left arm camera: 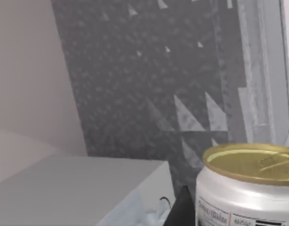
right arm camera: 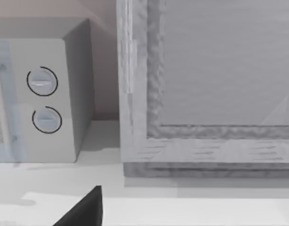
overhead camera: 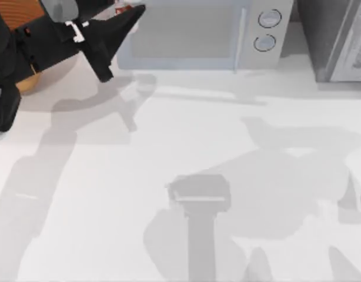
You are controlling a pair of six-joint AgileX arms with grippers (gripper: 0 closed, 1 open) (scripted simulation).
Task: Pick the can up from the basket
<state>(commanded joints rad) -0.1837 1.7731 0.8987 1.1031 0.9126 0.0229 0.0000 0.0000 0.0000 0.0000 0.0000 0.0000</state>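
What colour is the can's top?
Dull gold; the can shows best in the left wrist view.

White table [overhead camera: 169, 147] bearing microwave [overhead camera: 204, 29], basket [overhead camera: 19, 14]

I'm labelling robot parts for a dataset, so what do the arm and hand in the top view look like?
The left arm is matte black with blocky, angular segments and small white markings near the wrist. Its hand is black too, with two tapering, wedge-like fingers. An orange patch shows beside the arm; whether it belongs to the arm I cannot tell.
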